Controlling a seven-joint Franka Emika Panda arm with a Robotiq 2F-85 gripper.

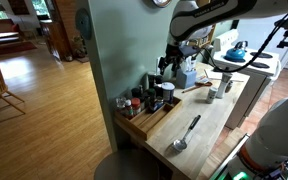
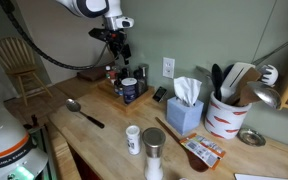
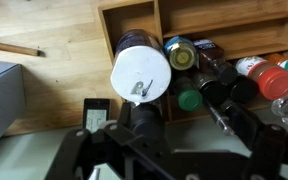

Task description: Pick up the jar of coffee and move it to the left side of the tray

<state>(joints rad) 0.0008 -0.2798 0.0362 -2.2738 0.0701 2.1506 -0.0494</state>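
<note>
My tool (image 2: 120, 57) hangs by the tray (image 3: 132, 15), open and empty; picking up the jar (image 3: 144, 118) and setting it down remain.

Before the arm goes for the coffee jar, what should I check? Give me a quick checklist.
1. Hand above the tray: ok.
2. Hand open: ok.
3. Target singled out among the small jars: cannot tell, several dark ones crowd together.
4. White-lidded container out of the way: not ok, it sits right under the hand in the wrist view.
5. Bare tray floor to set down on: ok.
</note>
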